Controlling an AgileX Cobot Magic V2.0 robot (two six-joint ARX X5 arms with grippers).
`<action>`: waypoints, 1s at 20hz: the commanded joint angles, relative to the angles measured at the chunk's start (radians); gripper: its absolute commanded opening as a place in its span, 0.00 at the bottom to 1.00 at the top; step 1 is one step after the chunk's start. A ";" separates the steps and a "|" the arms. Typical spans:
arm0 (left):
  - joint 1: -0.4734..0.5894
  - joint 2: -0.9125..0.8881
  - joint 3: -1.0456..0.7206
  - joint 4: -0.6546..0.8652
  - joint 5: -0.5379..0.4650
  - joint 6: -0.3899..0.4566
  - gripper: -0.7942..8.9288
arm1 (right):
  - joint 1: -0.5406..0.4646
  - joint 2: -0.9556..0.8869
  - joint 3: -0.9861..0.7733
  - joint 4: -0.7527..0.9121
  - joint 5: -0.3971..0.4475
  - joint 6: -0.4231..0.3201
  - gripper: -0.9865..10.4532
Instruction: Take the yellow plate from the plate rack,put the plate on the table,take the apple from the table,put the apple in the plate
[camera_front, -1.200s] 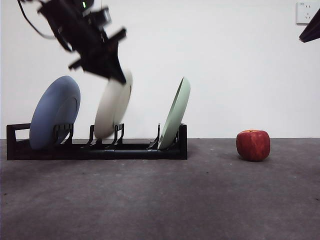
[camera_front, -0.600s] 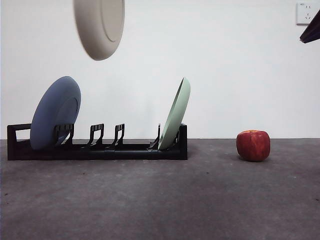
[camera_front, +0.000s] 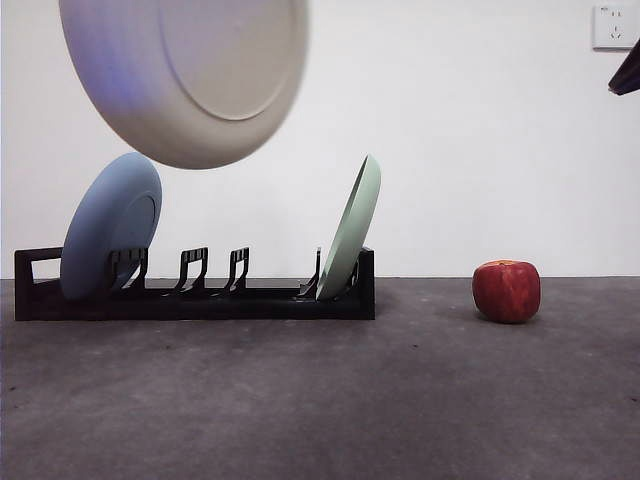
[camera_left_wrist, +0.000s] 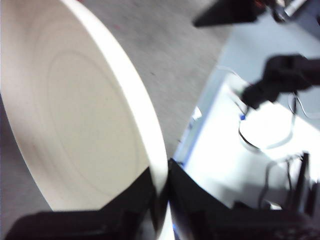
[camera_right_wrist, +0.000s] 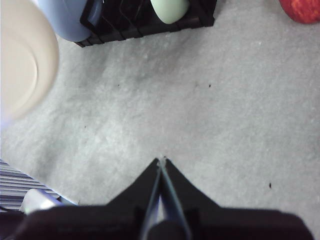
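Front view. We see the yellow plate (camera_front: 185, 75) hanging in the air, clear of the plate rack (camera_front: 195, 290) and above its left half, with the underside turned toward the camera and the rim tilted. The gripper that carries it is out of frame here. In the rack, the blue plate (camera_front: 110, 225) leans at the left end and the pale green plate (camera_front: 350, 230) at the right end; the slots between them stand vacant. The apple (camera_front: 506, 290) rests on the table (camera_front: 320, 400), well to the right of the rack. A black tip at the top right corner belongs to the waiting arm.

Left wrist view. The left gripper (camera_left_wrist: 161, 187) is clamped on the plate's rim (camera_left_wrist: 150, 145), one jaw on each face, with the plate extending away from the jaws (its disc stands edge-on to them, not level).

Right wrist view. The right gripper (camera_right_wrist: 161, 167) hangs above bare table with its jaws pressed together and nothing between them. The apple (camera_right_wrist: 302, 10) lies ahead of it, toward the rack's green-plate end, so we judge this arm the nearer one for the apple.

The coming move, in our judgement, turns on the bare table in front of the rack: the plate must be levelled and lowered there, short of the rack and aside from the apple.
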 joint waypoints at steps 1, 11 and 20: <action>-0.071 -0.005 -0.006 -0.002 0.006 0.049 0.08 | 0.001 0.001 0.006 -0.011 0.002 -0.007 0.09; -0.367 -0.001 -0.353 0.286 -0.342 0.055 0.07 | 0.001 0.000 0.006 -0.045 0.006 -0.013 0.09; -0.476 0.156 -0.474 0.448 -0.752 0.067 0.07 | 0.001 0.000 0.006 -0.043 0.070 -0.060 0.09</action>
